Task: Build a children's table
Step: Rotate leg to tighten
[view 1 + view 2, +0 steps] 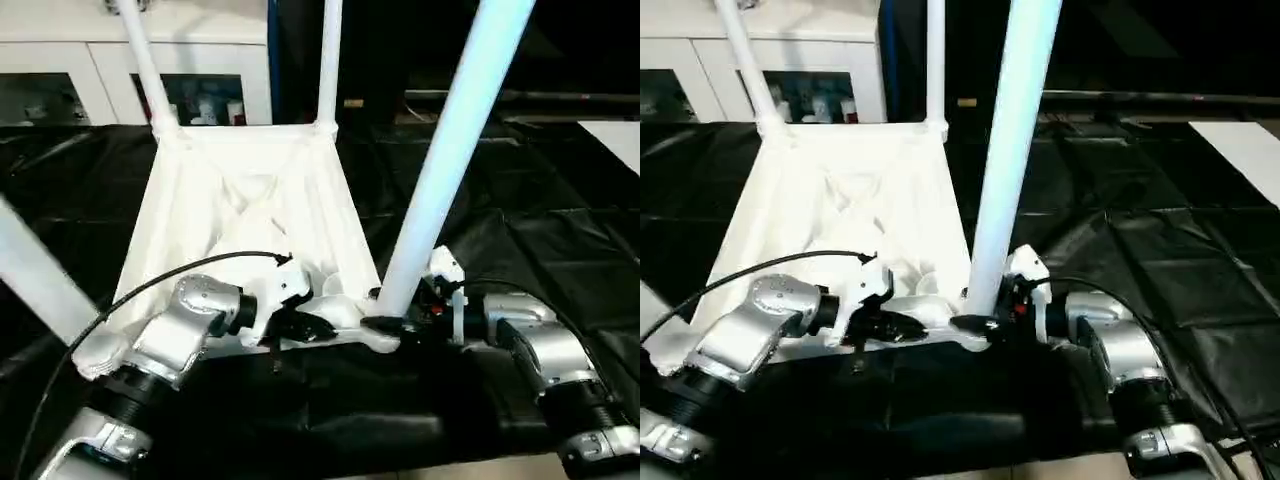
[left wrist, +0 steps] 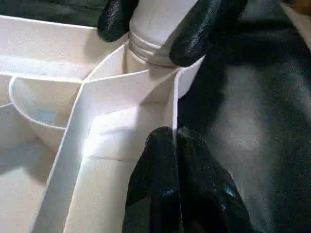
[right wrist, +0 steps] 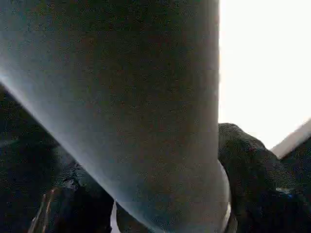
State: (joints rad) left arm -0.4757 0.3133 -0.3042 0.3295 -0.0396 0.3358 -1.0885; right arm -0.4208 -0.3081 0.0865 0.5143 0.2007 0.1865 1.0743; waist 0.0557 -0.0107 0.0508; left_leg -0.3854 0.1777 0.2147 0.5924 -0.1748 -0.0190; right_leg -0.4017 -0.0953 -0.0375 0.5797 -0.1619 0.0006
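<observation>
The white plastic square tabletop (image 1: 250, 215) lies upside down on the black-covered table (image 1: 560, 230), its ribbed underside facing up and white cylindrical tube legs rising from the corner sockets; two far legs (image 1: 328, 60) stand at the back, another leans past the near left corner (image 1: 35, 275). The near right leg (image 1: 440, 160) stands in its round socket right in front of the robot. The right pincer (image 1: 992, 312) is closed around the base of this leg, one black fingertip (image 2: 201, 29) on each side just above the socket. The left pincer (image 1: 305, 325) is pinched narrowly on the thin side wall of the top beside that socket, though its exact bite is hard to judge. The moulded plastic looks light and stiff, but smooth and probably slippery under rubber pads. The long tube gives leverage, so gripping it low, next to the socket, seems wise. The thin ribs and rim may flex, so the top is likely best held near a corner.
</observation>
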